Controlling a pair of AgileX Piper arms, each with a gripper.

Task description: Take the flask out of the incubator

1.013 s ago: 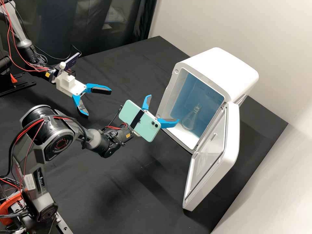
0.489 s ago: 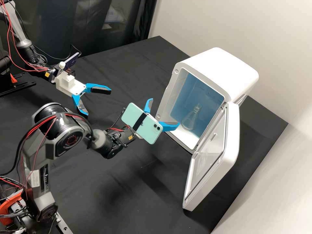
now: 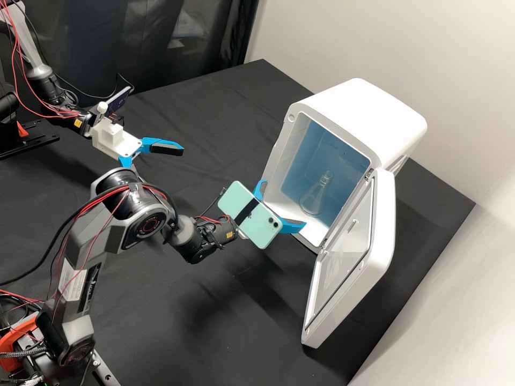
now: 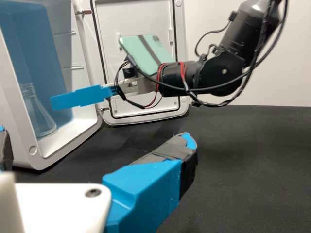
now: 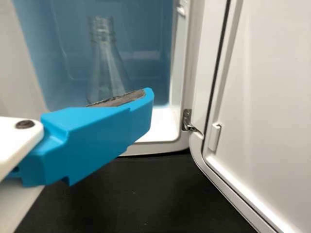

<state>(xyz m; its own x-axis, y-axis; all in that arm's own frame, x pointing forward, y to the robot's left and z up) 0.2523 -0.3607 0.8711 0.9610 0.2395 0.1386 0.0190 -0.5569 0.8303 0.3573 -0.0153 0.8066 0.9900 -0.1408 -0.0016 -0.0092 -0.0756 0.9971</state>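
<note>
A clear glass conical flask (image 3: pixel 316 194) stands upright on the floor of the white incubator (image 3: pixel 370 115), inside its blue chamber. The incubator door (image 3: pixel 351 252) hangs wide open. My right gripper (image 3: pixel 279 207) is open at the mouth of the chamber, short of the flask and holding nothing. In the right wrist view the flask (image 5: pixel 104 68) stands straight ahead past one blue finger (image 5: pixel 97 127). My left gripper (image 3: pixel 158 163) hovers open and holding nothing over the bench, far to the left. From the left wrist view the flask (image 4: pixel 33 110) is visible, as is the right arm's finger (image 4: pixel 80 97).
The open door stands on the near-right side of the incubator, hinged at the chamber's right edge. A mint-green phone (image 3: pixel 253 214) is strapped to the right wrist. The black bench (image 3: pixel 214 305) reaches a pale wall behind the incubator.
The right arm has stretched forward and lower, bringing its open gripper from in front of the incubator to the chamber mouth. The left arm has kept still.
</note>
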